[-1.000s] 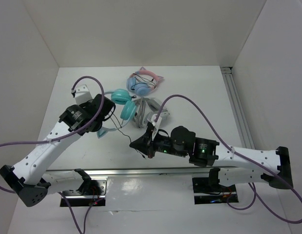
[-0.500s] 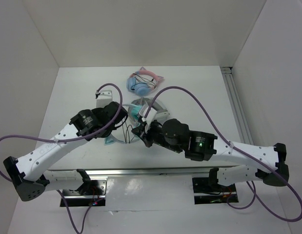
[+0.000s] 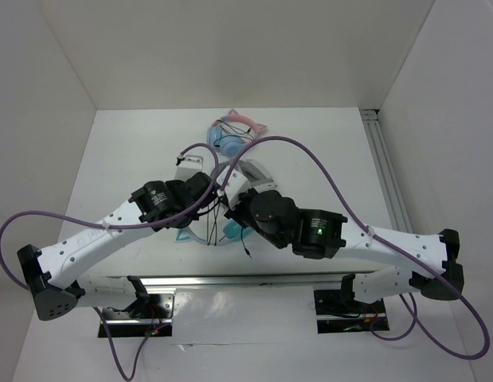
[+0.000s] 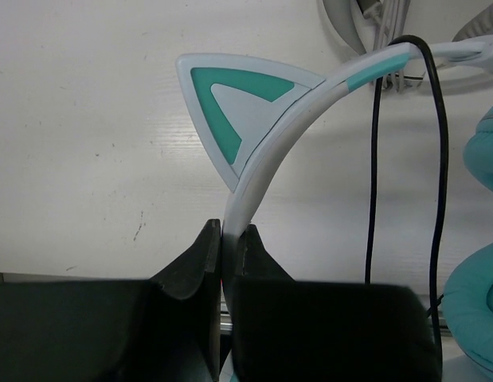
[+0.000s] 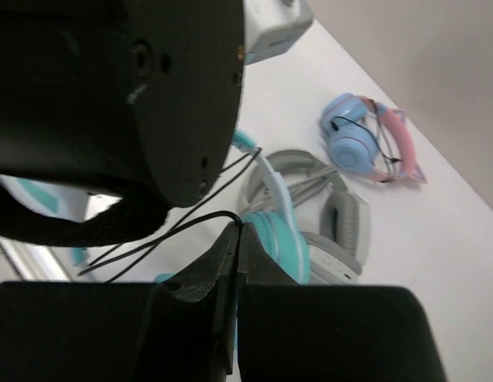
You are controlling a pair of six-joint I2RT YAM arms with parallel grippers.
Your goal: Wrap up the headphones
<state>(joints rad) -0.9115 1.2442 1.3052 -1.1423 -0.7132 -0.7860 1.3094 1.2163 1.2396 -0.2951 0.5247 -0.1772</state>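
Observation:
The teal headphones [image 3: 230, 231] lie between the two arms at the table's middle and are mostly hidden under them. In the left wrist view my left gripper [image 4: 228, 235] is shut on the white headband [image 4: 266, 155], just below a teal cat ear [image 4: 226, 99]. The thin black cable [image 4: 439, 159] hangs beside the band, with a teal ear cup [image 4: 479, 310] at the right. My right gripper [image 5: 240, 227] is shut on the black cable [image 5: 178, 227], close above a teal ear cup [image 5: 282, 239]. In the top view both grippers, left [image 3: 205, 189] and right [image 3: 232, 205], meet over the headphones.
Grey-white headphones [image 5: 342, 223] lie just behind the teal ones and also show in the top view [image 3: 254, 169]. Blue-and-pink cat-ear headphones [image 3: 230, 131] sit farther back. White walls enclose the table; a metal rail [image 3: 385, 175] runs along its right side.
Both arms swung inward and now meet over the table's middle. The teal headphones moved with the left gripper toward the near centre. The right gripper carried the cable toward the far wall.

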